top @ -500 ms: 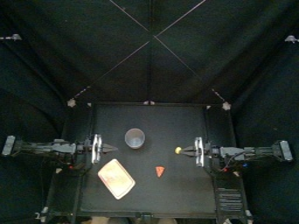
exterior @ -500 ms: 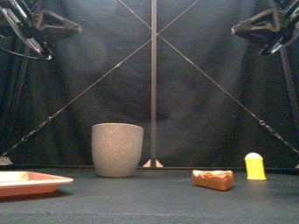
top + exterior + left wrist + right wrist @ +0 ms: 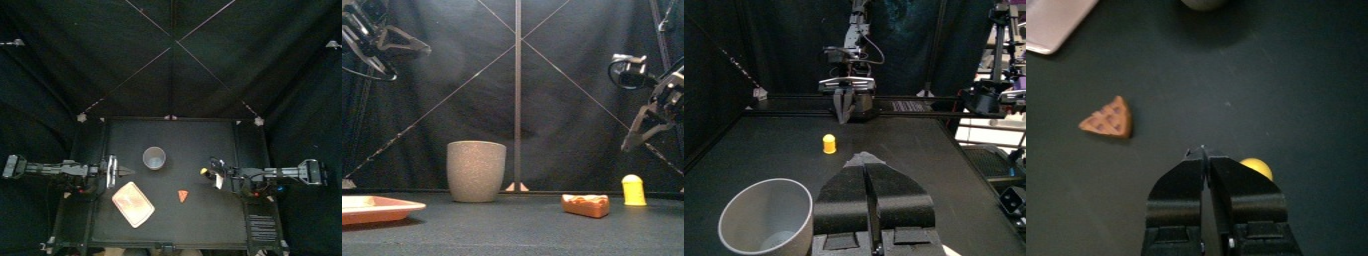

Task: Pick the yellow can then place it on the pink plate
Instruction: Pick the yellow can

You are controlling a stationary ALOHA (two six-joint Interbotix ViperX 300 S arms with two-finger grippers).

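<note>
The small yellow can stands upright on the table's right side, also visible as the can from above. My right gripper hangs just beside and above it, jaws shut and empty; in the right wrist view the can peeks out beside the gripper. From the front, the right gripper points down above the can, apart from it. The pink plate lies at the front left. My left gripper rests at the left, shut, above the plate's back end.
A tall grey speckled cup stands at the middle back, left of the can. A brown wedge-shaped toy lies between the plate and the can, nearer the front. In the left wrist view the cup is close by the left gripper.
The right arm has come down from high at the right and reached inward, so its gripper now hangs close over the yellow can. The left arm has barely moved.
</note>
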